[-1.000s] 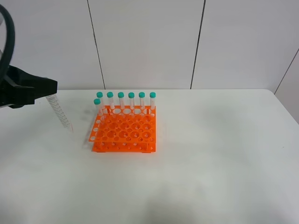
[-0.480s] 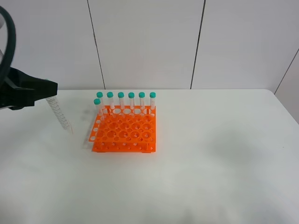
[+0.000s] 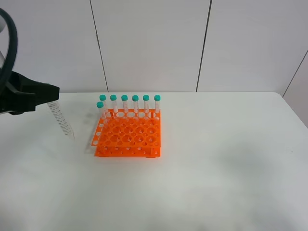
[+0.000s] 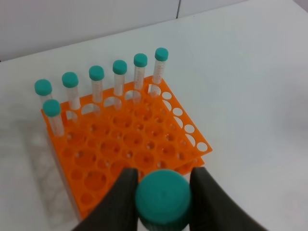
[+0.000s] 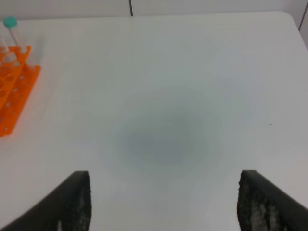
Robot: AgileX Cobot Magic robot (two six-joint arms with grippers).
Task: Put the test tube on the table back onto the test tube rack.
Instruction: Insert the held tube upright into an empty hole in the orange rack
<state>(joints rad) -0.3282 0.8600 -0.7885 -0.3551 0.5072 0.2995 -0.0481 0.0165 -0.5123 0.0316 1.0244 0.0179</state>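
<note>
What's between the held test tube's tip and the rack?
Nothing but bare white table. In the exterior high view, an open gap separates the tip of the test tube from the left edge of the test tube rack.

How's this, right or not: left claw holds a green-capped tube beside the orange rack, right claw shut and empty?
Not quite: the right claw is open, not shut; the right wrist view shows its jaws wide apart. The left claw does hold the tube beside the rack.
</note>
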